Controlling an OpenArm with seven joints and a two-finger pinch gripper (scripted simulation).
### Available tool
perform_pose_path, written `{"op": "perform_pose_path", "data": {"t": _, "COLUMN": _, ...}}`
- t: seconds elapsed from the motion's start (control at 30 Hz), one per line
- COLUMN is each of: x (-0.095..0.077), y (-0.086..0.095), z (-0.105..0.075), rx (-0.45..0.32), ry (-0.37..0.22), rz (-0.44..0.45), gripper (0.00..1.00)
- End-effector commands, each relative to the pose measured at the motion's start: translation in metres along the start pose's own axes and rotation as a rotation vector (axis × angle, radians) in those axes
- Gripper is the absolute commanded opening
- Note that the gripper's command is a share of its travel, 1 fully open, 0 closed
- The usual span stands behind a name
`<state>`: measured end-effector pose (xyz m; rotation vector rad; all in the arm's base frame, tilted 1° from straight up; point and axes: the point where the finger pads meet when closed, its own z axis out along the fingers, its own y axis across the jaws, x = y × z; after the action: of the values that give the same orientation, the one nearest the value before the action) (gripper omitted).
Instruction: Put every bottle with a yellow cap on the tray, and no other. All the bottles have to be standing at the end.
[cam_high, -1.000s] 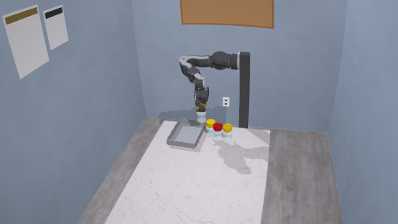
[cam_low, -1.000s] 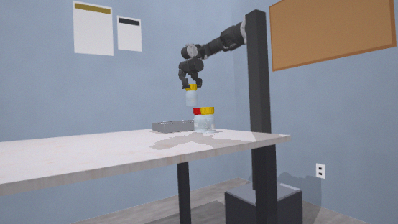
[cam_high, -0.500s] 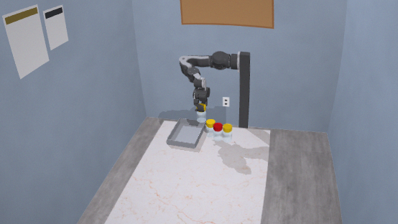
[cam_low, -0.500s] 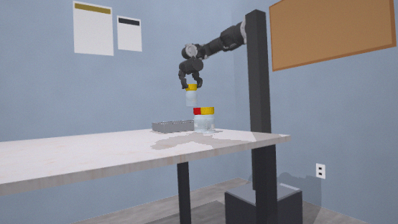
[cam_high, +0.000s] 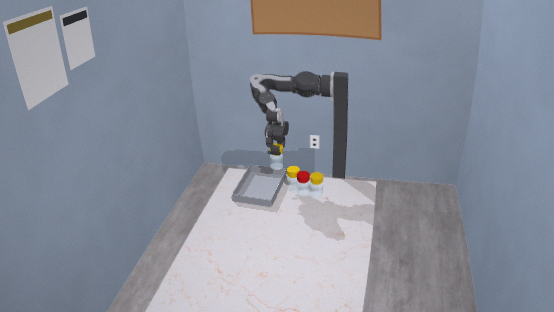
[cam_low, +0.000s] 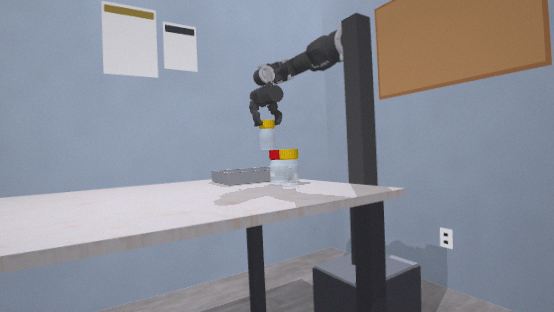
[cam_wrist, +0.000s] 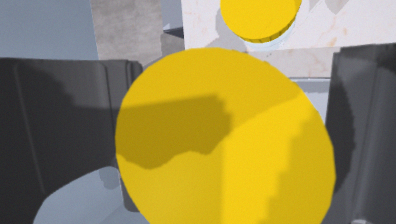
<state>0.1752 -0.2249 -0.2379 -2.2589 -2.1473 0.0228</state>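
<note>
My gripper (cam_high: 276, 148) (cam_low: 267, 121) is shut on the yellow cap of a clear bottle (cam_high: 276, 159) (cam_low: 266, 139) (cam_wrist: 225, 140) and holds it upright in the air near the far right corner of the grey tray (cam_high: 240, 192) (cam_low: 235, 176). Three more bottles stand in a row on the table right of the tray: a yellow-capped one (cam_high: 293, 172) (cam_wrist: 260, 20) nearest the tray, a red-capped one (cam_high: 303, 177) in the middle, and another yellow-capped one (cam_high: 316, 179) (cam_low: 288, 155) on the right. The tray holds nothing.
The arm's dark post (cam_high: 340, 125) (cam_low: 361, 100) stands at the table's far edge, right of the bottles. The marble table top (cam_high: 260, 255) stretches toward the near side.
</note>
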Motion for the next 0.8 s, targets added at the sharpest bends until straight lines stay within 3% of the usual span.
{"op": "perform_pose_path", "data": {"t": 0.0, "x": -0.002, "y": 0.001, "z": 0.0, "rx": -0.016, "ry": 0.009, "rz": -0.011, "gripper": 0.0}}
{"op": "perform_pose_path", "data": {"t": 0.77, "x": -0.079, "y": -0.042, "z": 0.028, "rx": -0.02, "ry": 0.008, "rz": -0.005, "gripper": 0.0}}
